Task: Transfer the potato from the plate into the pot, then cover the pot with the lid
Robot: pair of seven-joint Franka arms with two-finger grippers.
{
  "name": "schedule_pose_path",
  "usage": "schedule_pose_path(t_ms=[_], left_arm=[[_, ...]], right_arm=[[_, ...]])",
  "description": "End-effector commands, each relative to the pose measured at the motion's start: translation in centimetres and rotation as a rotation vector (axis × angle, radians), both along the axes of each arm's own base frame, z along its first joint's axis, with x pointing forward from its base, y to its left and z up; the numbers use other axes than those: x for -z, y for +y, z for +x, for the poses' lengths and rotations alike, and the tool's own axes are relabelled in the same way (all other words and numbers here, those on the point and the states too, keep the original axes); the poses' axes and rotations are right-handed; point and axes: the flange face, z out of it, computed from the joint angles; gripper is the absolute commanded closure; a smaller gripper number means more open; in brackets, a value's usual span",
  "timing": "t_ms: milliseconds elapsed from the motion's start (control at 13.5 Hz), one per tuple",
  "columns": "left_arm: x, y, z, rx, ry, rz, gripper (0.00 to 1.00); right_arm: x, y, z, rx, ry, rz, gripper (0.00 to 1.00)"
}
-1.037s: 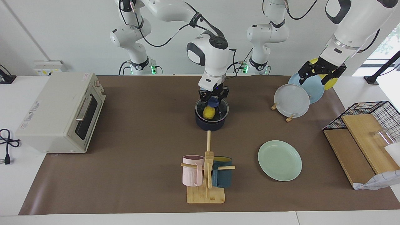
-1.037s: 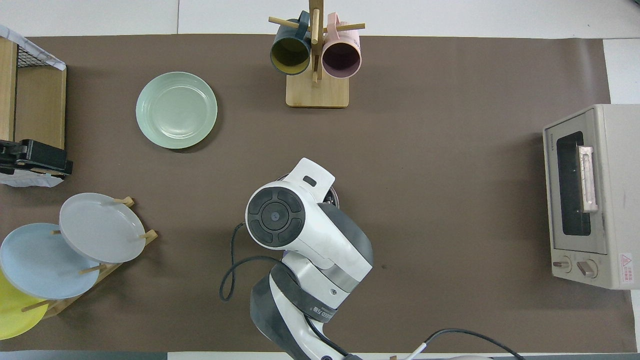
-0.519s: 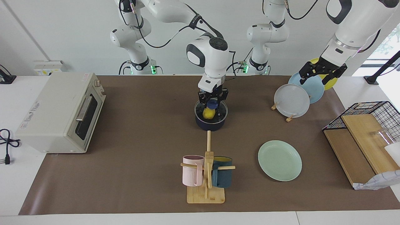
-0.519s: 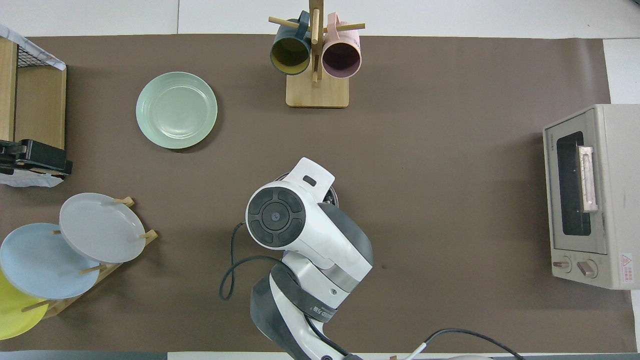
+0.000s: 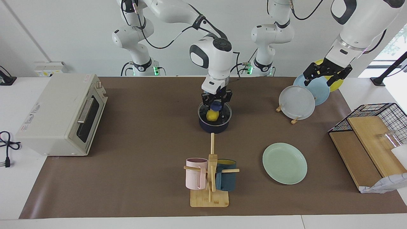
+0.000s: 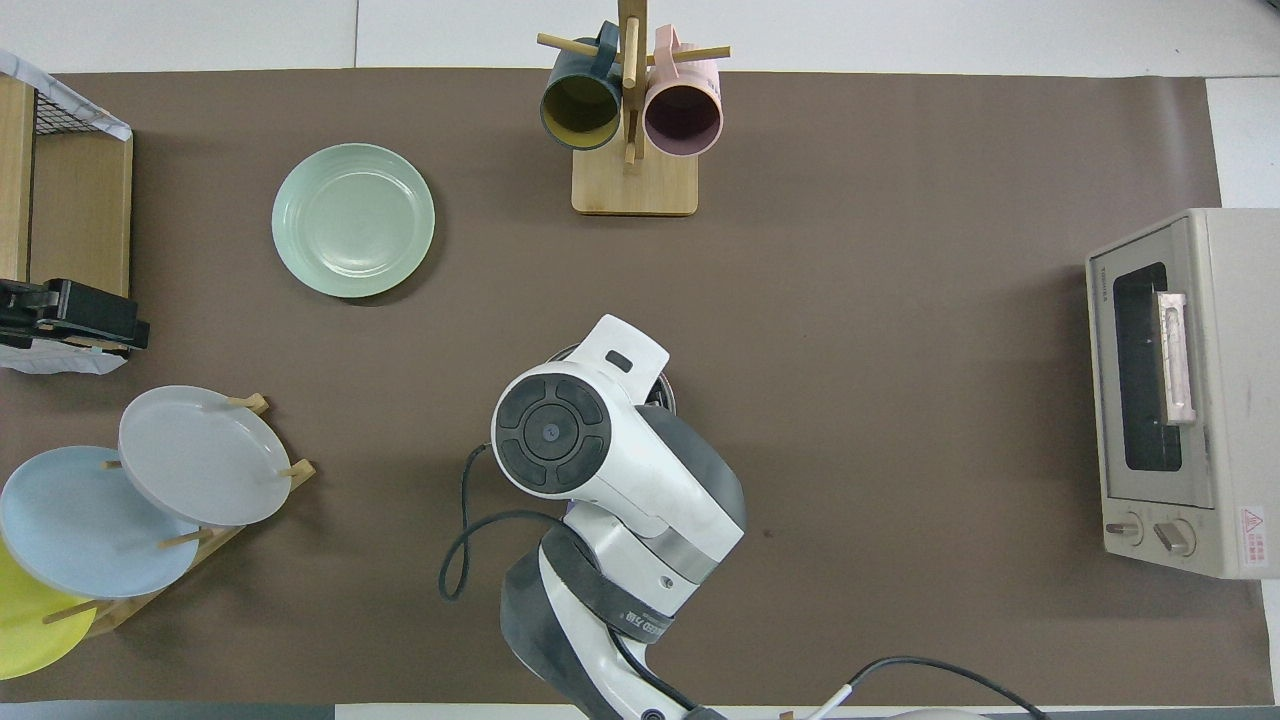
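Right end effector (image 5: 217, 102) at mid-surface, down on lid (image 5: 215, 113), fingers opening around its blue knob. Lid sits on pot (image 5: 213, 126); potato (image 5: 212, 115) inside, directly below end effector. Plate (image 5: 284, 163) bare, at 4 o'clock from pot, farther from robots. Left end effector (image 5: 323, 75) waits above upright plates; fingers open.

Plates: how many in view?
4. The mint-green plate lies flat beside the mug stand. The grey plate, light blue plate and yellow plate stand in the rack at the left arm's end. None appear hidden.
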Motion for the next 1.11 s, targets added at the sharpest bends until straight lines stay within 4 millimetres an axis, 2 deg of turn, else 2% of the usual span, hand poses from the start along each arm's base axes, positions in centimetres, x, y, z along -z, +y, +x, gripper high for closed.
schedule_pose_path(t_ms=[0, 148, 444, 815, 1037], left_arm=[[-0.5, 0.2, -0.3, -0.009, -0.005, 0.017, 0.00], [-0.5, 0.2, -0.4, -0.009, -0.003, 0.017, 0.00], [-0.4, 0.3, -0.4, -0.011, -0.002, 0.018, 0.00], [-0.5, 0.4, -0.3, -0.012, -0.003, 0.018, 0.00], [-0.4, 0.4, -0.3, -0.012, -0.002, 0.018, 0.00]], right_arm=[[0.0, -0.1, 0.3, -0.001, -0.010, 0.006, 0.00], [-0.3, -0.3, 0.5, -0.003, -0.014, 0.001, 0.00], [-1.6, -2.3, 1.7, 0.027, -0.012, -0.013, 0.00], [-4.7, -4.6, 2.9, 0.074, 0.004, -0.023, 0.00], [-6.8, -5.5, 2.8, 0.088, 0.013, -0.025, 0.00]])
